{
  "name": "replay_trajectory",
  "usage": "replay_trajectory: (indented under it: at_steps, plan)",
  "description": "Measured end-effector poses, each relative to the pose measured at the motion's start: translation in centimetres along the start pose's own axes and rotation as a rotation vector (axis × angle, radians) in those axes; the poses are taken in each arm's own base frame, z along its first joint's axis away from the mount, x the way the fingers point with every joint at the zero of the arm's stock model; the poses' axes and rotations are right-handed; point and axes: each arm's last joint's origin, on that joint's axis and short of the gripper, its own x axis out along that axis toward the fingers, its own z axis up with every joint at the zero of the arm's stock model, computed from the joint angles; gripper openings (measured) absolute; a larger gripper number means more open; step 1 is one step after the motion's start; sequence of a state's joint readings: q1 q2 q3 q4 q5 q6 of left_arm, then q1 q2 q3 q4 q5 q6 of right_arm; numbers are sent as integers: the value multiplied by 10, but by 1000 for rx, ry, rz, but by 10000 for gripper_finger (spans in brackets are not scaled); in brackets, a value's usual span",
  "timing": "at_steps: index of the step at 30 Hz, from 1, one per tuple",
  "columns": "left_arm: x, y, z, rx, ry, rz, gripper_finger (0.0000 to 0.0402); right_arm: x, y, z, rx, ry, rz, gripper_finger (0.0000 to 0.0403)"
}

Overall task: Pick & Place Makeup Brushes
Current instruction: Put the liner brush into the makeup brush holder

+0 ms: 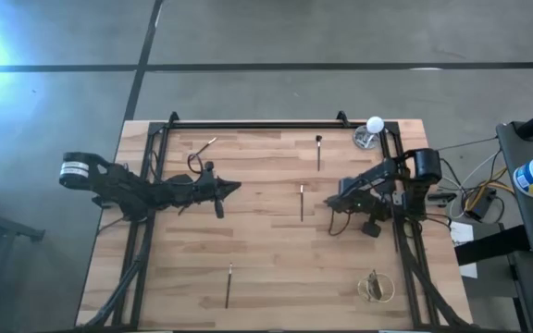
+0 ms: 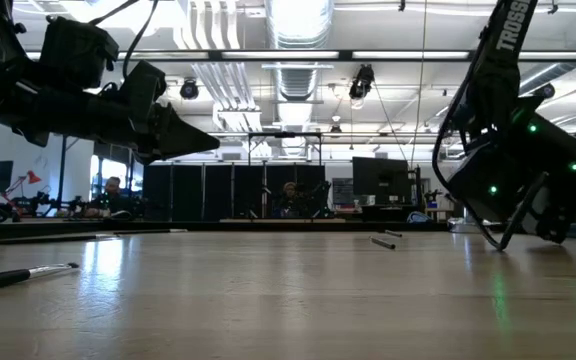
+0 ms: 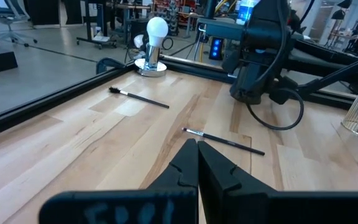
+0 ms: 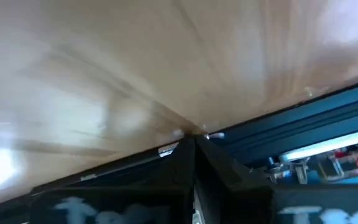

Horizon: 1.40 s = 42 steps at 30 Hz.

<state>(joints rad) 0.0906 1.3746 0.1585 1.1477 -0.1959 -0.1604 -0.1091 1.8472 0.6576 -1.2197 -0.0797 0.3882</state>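
Several makeup brushes lie flat on the wooden table: one at mid-table (image 1: 302, 202), one toward the far edge (image 1: 319, 151), one at the far left (image 1: 204, 146) and one near the front (image 1: 229, 284). My left gripper (image 1: 236, 188) is shut and empty; it hovers level above the table's left half, pointing at the mid-table brush (image 3: 222, 140). My right gripper (image 1: 331, 203) is shut on a thin brush. It slants down over the table's right side, near the right rail. In the right wrist view its shut fingertips (image 4: 194, 146) show over blurred wood.
A white ball on a silver stand (image 1: 371, 131) sits at the far right corner. A wire basket (image 1: 375, 289) stands at the near right. A black frame rail (image 1: 248, 124) runs along the table's far edge and sides. Cables hang beside the right arm.
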Motion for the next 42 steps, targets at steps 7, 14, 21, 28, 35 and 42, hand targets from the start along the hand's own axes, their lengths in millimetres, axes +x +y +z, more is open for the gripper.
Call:
replay_trajectory:
  at_steps: [7, 14, 21, 28, 35, 42]
  plan:
    - [0, 0, 0, 3, 0, 0, 0, -15, 8, -11, -62, -30, 48, 8]
    - [0, 0, -1, 5, 6, 1, 0, -8, 15, -11, -84, 12, 34, 8]
    - [0, 0, -1, 6, 7, 1, 0, 7, 17, -2, -120, 131, -5, 8]
    - [0, 0, -2, 9, 16, 2, 0, 10, 17, -1, -143, 147, -10, 8]
    - [0, 0, -2, 12, 23, 3, 0, 10, 16, -4, -184, 88, 30, 8]
    - [0, 0, -3, 13, 33, 5, 0, 15, 16, -5, -202, 88, 81, 8]
